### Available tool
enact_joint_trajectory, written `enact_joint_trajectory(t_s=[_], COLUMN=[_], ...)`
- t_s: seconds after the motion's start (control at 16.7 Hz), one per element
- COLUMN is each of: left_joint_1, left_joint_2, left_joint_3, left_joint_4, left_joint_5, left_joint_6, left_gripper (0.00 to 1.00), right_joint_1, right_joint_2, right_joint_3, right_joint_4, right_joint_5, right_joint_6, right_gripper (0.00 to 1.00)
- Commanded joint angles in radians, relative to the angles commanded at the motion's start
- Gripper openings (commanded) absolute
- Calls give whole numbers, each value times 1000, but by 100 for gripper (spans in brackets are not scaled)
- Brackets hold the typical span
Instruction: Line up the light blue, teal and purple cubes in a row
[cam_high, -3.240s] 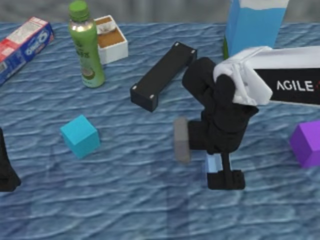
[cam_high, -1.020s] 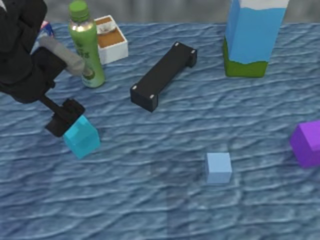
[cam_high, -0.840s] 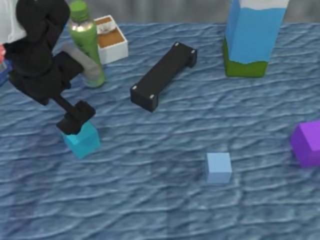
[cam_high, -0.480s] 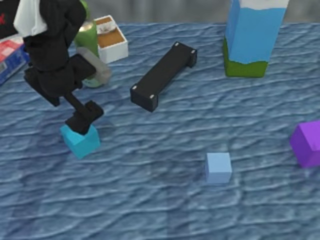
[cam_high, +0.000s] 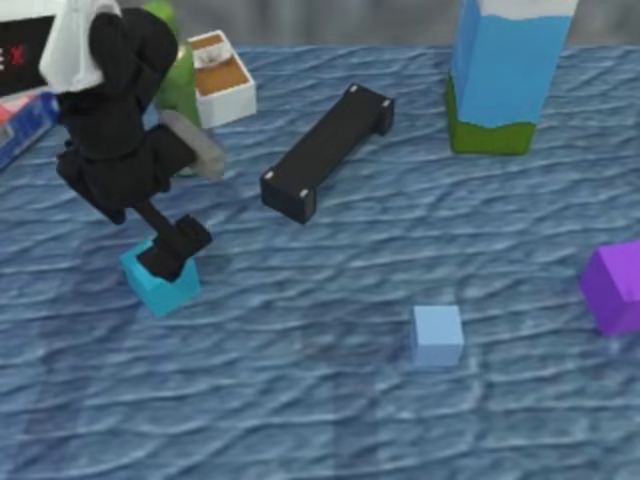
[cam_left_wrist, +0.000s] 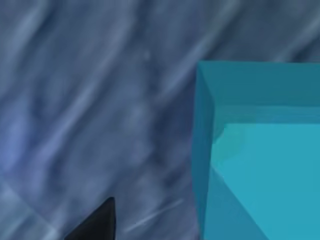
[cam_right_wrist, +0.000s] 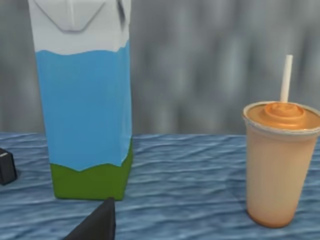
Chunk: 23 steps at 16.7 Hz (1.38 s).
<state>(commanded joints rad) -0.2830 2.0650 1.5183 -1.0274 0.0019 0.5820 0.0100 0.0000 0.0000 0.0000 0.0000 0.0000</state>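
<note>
The teal cube (cam_high: 163, 290) sits at the table's left, and it fills one side of the left wrist view (cam_left_wrist: 260, 150). My left gripper (cam_high: 173, 247) hangs open just over the cube's top far corner, covering part of it. One dark fingertip (cam_left_wrist: 102, 217) shows beside the cube, apart from it. The small light blue cube (cam_high: 437, 335) rests alone right of centre. At the right edge lies the purple cube (cam_high: 614, 286). My right gripper is outside the top view; its fingertip (cam_right_wrist: 102, 217) shows with nothing held.
A black bar (cam_high: 328, 150) lies diagonally at the back centre. A blue-and-green carton (cam_high: 505, 75) stands back right, with an orange drink cup (cam_right_wrist: 280, 160) beside it. Behind my left arm are a green bottle (cam_high: 180, 85), a white box (cam_high: 222, 78) and a toothpaste box (cam_high: 22, 125).
My left arm has swung in from the left and lowered until its gripper is over the teal cube. The right arm, earlier at the light blue cube, has left the top view.
</note>
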Motion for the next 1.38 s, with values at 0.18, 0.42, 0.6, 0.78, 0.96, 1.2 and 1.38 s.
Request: enact_joint_trajectory(t_s=[0.18, 0.42, 0.6, 0.78, 0.96, 1.2, 1.38], left_joint_1=[0, 0, 0, 0, 0, 0, 0], left_joint_2=[54, 98, 98, 98, 98, 98, 98], left_joint_3=[-75, -132, -132, -132, -132, -132, -132], left_joint_4=[146, 234, 234, 234, 234, 234, 234], left_joint_5=[0, 1, 1, 1, 1, 1, 1], left_joint_6=[0, 1, 1, 1, 1, 1, 1], left_gripper=[100, 100, 100, 77, 55, 25, 2], right_joint_1=[0, 0, 0, 0, 0, 0, 0], right_joint_2=[0, 0, 0, 0, 0, 0, 0], right_joint_3=[0, 0, 0, 0, 0, 0, 0], right_joint_4=[0, 0, 0, 0, 0, 0, 0], right_joint_5=[0, 0, 0, 0, 0, 0, 0], right_joint_6=[0, 0, 0, 0, 0, 0, 0], right_gripper=[100, 100, 100, 100, 100, 100, 100])
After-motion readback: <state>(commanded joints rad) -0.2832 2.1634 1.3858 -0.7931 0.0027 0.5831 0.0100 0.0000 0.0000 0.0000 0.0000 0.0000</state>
